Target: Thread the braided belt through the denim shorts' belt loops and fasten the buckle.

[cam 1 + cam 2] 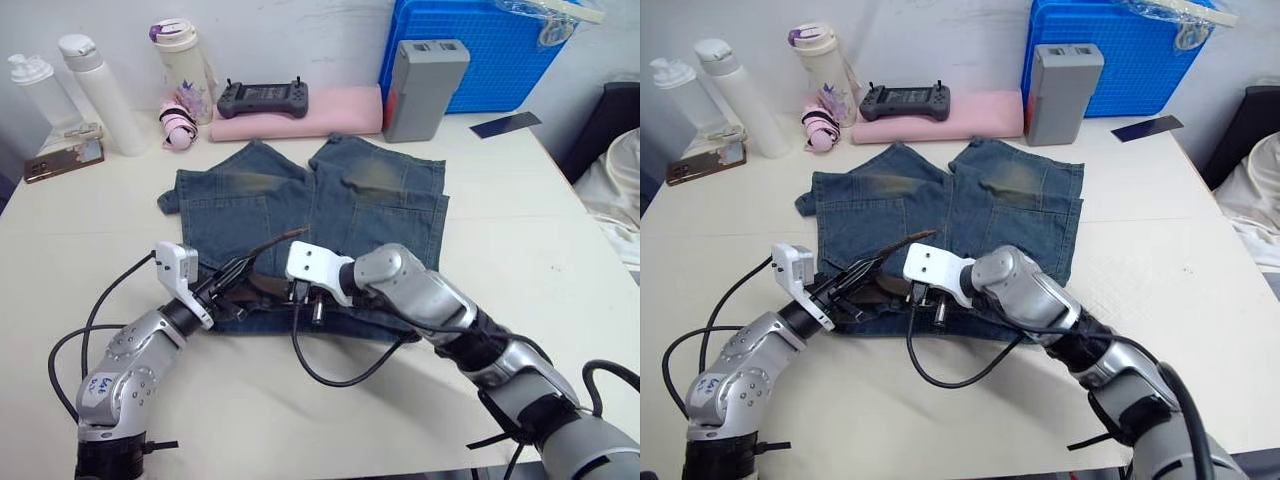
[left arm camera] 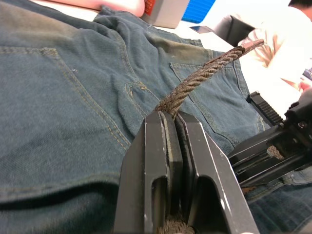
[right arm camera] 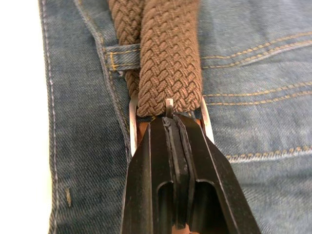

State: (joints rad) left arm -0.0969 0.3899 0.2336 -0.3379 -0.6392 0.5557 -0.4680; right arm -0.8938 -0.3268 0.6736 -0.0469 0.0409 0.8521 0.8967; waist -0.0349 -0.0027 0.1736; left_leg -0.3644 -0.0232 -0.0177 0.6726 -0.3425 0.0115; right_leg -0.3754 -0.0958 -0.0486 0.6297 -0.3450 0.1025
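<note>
The left gripper [image 2: 171, 146] is clamped on the free end of the braided belt [image 2: 204, 75], which rises from between its fingers and arches over the denim shorts [image 1: 310, 210]. Just beside it, at the waistband edge of the shorts nearest the robot, the right gripper [image 3: 174, 146] is pinched shut at the buckle [image 3: 168, 109], where the woven strap passes through the silver frame with the prong showing at its middle. One of the belt loops [image 3: 122, 54] sits just beyond the buckle, with strap running under it.

The step in hand looks like the fastening. To do it well, the right gripper should hold the frame steady and flat on the denim while the left draws the strap snug and lowers it, so the prong can seat in the weave; pulling sideways would likely drag the waistband and bunch the shorts.

The shorts lie flat on a pale table [image 1: 520, 250], legs pointing away. Beyond them lie a pink folded cloth [image 1: 300, 120] with a dark handheld controller [image 1: 262, 98] on it, a grey box [image 1: 425, 85] and a blue crate [image 1: 470, 45]; bottles [image 1: 100, 90] stand beyond the shorts' left corner, against a light wall.
</note>
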